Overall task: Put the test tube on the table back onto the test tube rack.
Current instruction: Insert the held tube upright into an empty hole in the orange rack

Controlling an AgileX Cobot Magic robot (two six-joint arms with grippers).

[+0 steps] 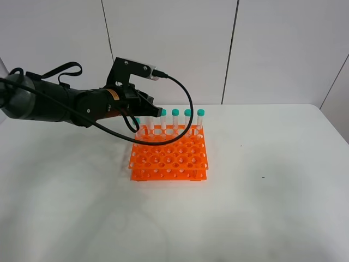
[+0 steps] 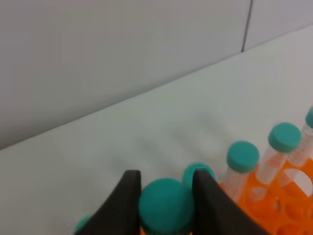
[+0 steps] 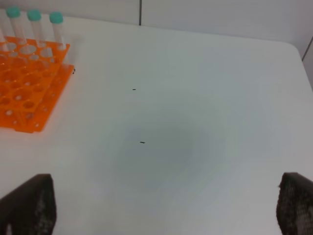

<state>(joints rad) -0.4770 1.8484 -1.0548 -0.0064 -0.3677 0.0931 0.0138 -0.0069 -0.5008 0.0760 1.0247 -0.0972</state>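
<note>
- Altogether, six teal caps [image 2: 243, 156] show in the left wrist view: one is clamped, four stand in a row to one side, and one is partly seen on the other side.
- One orange test tube rack [image 1: 169, 158] stands on the table [image 1: 272, 207].
- Of the two pincers, the left gripper [image 2: 166, 183] is closed on the test tube [image 2: 166, 208], with the teal cap pinched between dark fingers [image 2: 122, 205]. It is at the rack's far left corner. The tube's body is hidden, so I cannot tell whether it sits in a hole.
- The right gripper [image 3: 162, 200] hangs over bare table, its jaws spread wide and holding nothing.
</note>
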